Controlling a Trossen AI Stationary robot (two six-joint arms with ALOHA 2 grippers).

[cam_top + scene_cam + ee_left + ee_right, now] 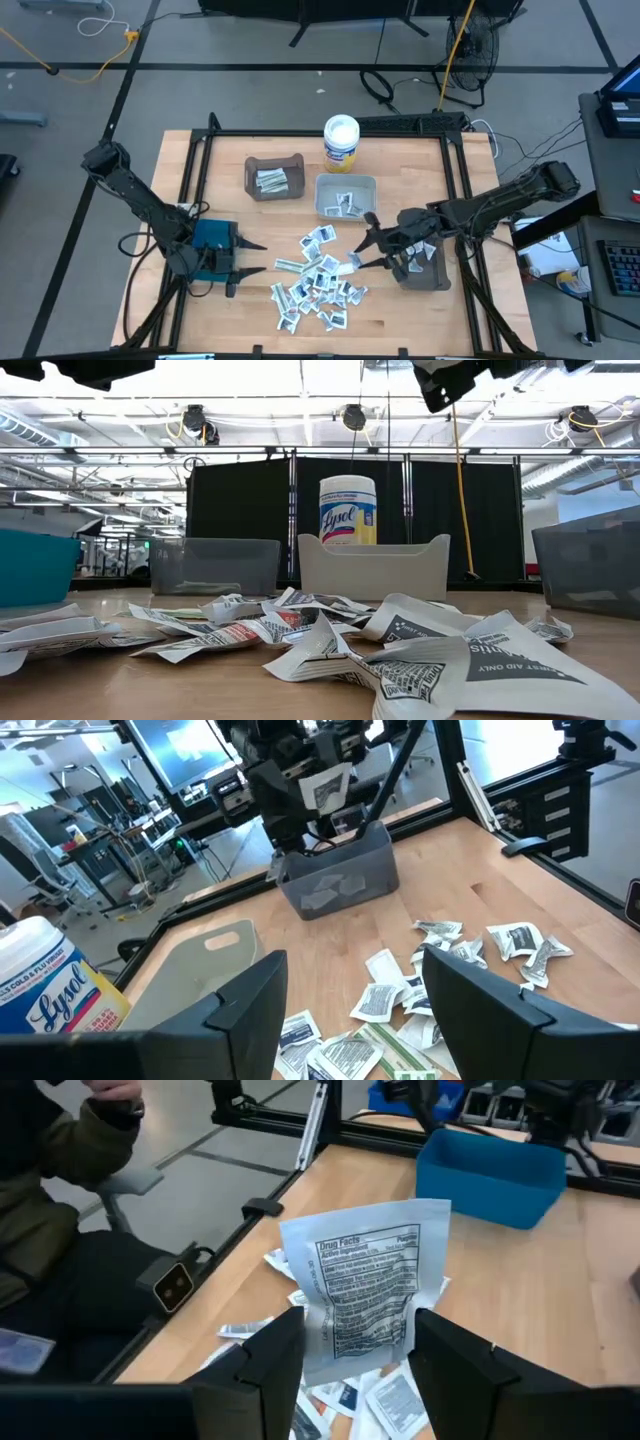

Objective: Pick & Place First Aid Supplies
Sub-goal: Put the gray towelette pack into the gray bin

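1. The right gripper (355, 1355) is pinching one white packet (368, 1285) with "Drug Facts" print between its fingers, holding it upright and clear of the table.
2. In the high view the right gripper (372, 245) is sitting at the right edge of the loose pile of first aid supplies (318, 280), near the dark grey bin (428, 272). The lift is probably staging for a drop into a bin; I can't tell which one.
3. The left gripper (252, 257) is standing spread and empty, waiting just left of the pile over the blue bin (212, 238), out of the right arm's way.
4. The pile is lying on the wooden table (200, 320) front of centre, with packets overlapping, which is why single-item picks are making sense.
5. Bins already holding packets: the brown bin (273, 177) and the light grey bin (345, 196), both behind the pile. The dark grey bin seems to be holding some too, though the arm is covering part of it.
6. The white tub (341, 140) is standing behind the bins, not part of the sort.
7. Risk: the thin packet is held by its lower edge only, so it could be flopping or slipping during transfer.
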